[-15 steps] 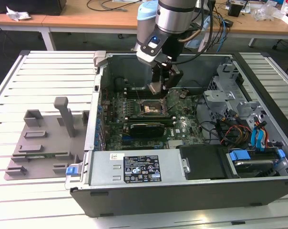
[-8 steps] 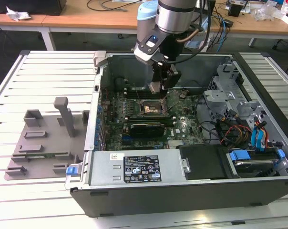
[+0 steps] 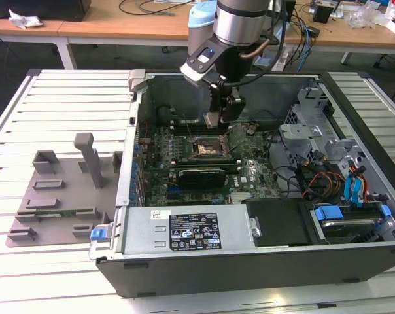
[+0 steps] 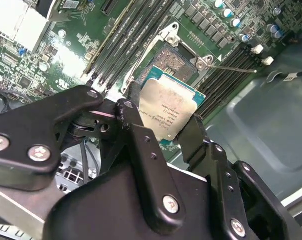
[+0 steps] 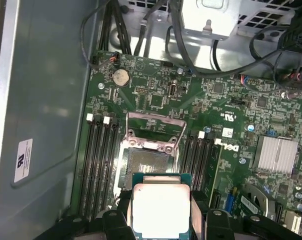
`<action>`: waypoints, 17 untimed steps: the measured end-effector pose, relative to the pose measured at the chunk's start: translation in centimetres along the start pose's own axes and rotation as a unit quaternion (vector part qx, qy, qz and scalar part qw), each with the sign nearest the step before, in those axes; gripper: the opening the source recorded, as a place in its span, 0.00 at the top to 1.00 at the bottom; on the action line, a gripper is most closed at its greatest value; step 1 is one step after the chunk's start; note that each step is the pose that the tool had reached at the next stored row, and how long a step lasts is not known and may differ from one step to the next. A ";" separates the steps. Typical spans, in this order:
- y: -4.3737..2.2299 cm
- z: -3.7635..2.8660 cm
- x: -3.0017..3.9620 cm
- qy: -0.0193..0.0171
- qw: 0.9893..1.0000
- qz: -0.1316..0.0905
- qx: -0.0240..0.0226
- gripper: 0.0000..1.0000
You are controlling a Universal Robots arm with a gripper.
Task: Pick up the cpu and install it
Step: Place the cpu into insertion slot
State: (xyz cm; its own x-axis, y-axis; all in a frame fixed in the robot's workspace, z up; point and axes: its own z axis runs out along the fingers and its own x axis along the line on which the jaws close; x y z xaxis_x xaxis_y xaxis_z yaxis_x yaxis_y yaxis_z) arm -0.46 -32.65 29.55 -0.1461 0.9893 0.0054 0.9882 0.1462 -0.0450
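My gripper [image 4: 163, 122] is shut on the cpu [image 4: 167, 114], a flat square chip with a pale silver top and a green rim. One black finger [image 4: 133, 122] presses on each side edge. In the first wrist view the cpu [image 5: 161, 210] hangs just above the open socket [image 5: 146, 167], whose metal load frame [image 5: 153, 132] is flipped up. In the exterior view my gripper [image 3: 222, 116] hovers inside the open computer case, a little behind and above the socket [image 3: 205, 146] on the green motherboard [image 3: 250, 173].
Memory slots [image 5: 98, 160] flank the socket on both sides. A graphics card [image 3: 201, 175] lies in front of it. Drive cages and cables [image 3: 328, 163] fill the case at the exterior view's right. A grey fixture plate with posts [image 3: 60, 190] sits outside at the exterior view's left.
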 end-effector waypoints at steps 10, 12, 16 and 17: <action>0.00 0.02 0.00 0.001 0.999 0.046 0.000 0.45; 0.00 0.08 0.00 0.002 0.999 0.046 0.000 0.45; 0.01 0.29 0.00 0.001 0.999 0.046 0.000 0.45; 0.01 0.33 0.00 0.001 0.999 0.046 0.000 0.45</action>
State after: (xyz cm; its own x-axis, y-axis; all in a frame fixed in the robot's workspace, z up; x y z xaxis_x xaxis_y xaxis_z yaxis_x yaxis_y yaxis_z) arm -0.46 -32.65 29.21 -0.0543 0.9985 0.0041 0.9975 0.0544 -0.0452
